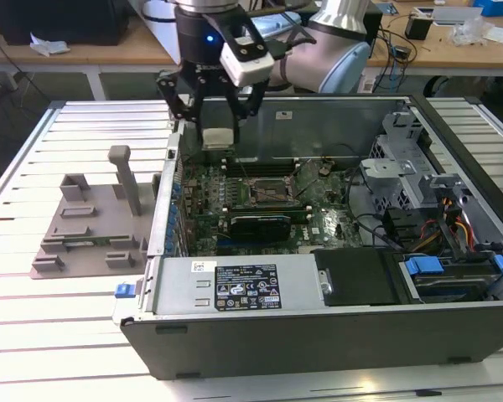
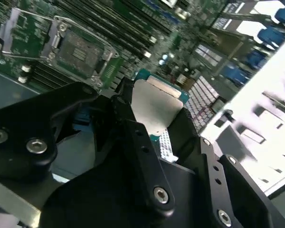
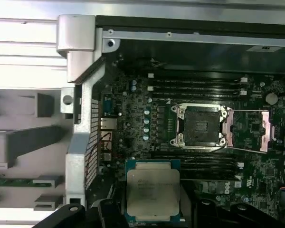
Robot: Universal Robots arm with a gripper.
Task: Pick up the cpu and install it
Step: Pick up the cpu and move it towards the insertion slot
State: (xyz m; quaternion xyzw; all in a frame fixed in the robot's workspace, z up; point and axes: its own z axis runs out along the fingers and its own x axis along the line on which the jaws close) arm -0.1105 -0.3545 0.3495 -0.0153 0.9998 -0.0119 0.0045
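Observation:
The cpu [image 1: 219, 136], a flat square chip with a silver-grey top, hangs in the air above the back left corner of the open computer case, and my gripper [image 1: 218, 126] is shut on it. Both wrist views show the cpu [image 2: 154, 107] [image 3: 153, 190] clamped by its edges between black fingers [image 2: 130, 123]. The empty processor socket [image 3: 201, 125] [image 1: 268, 191] [image 2: 78, 50] lies on the green motherboard with its metal load plate [image 3: 249, 130] swung open beside it. The chip is off to the side of the socket, well above the board.
The case wall [image 3: 80, 109] stands close by the held chip. Black memory slots [image 3: 194, 85] flank the socket. A grey plastic fixture [image 1: 92, 226] lies on the slatted table at the exterior view's left. Drive cages and cables [image 1: 419, 201] fill the case's right.

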